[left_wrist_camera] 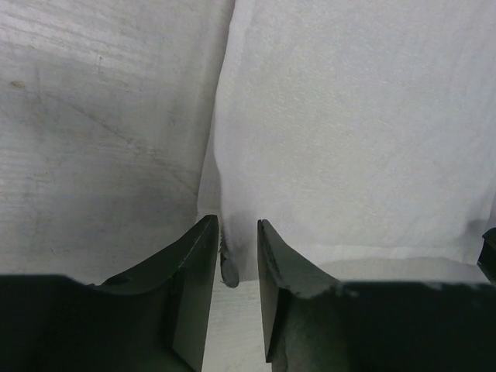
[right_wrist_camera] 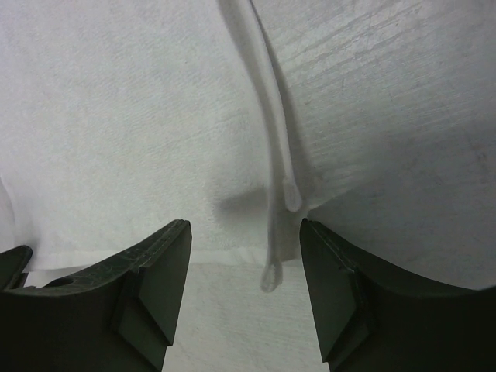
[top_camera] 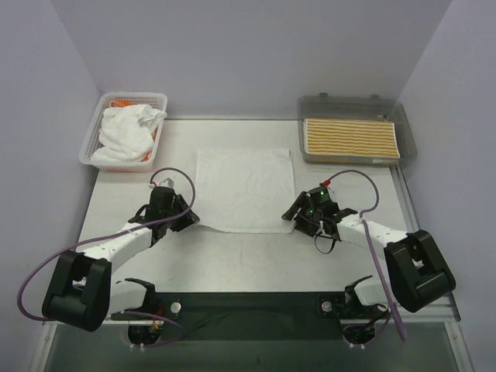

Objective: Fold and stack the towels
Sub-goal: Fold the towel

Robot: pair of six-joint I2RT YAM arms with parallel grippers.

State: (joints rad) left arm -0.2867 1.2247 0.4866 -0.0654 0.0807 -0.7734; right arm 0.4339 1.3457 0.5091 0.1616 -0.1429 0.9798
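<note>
Your left gripper (top_camera: 186, 220) sits at the near left corner of the flat towel (top_camera: 244, 190), jaws slightly parted with the cloth's edge lying in the gap and nothing pinched. Your right gripper (top_camera: 301, 222) sits at the near right corner, jaws wider apart and straddling the edge, also unclenched. You see the towel spread in the middle of the grey, scuffed table (top_camera: 256, 263). At far left a mesh basket (top_camera: 87, 147) holds crumpled white towels (top_camera: 128, 132) over something orange. At far right a tray (top_camera: 310, 108) holds a folded striped towel (top_camera: 351, 138). Pale lilac walls (top_camera: 248, 54) close in on three sides.
</note>
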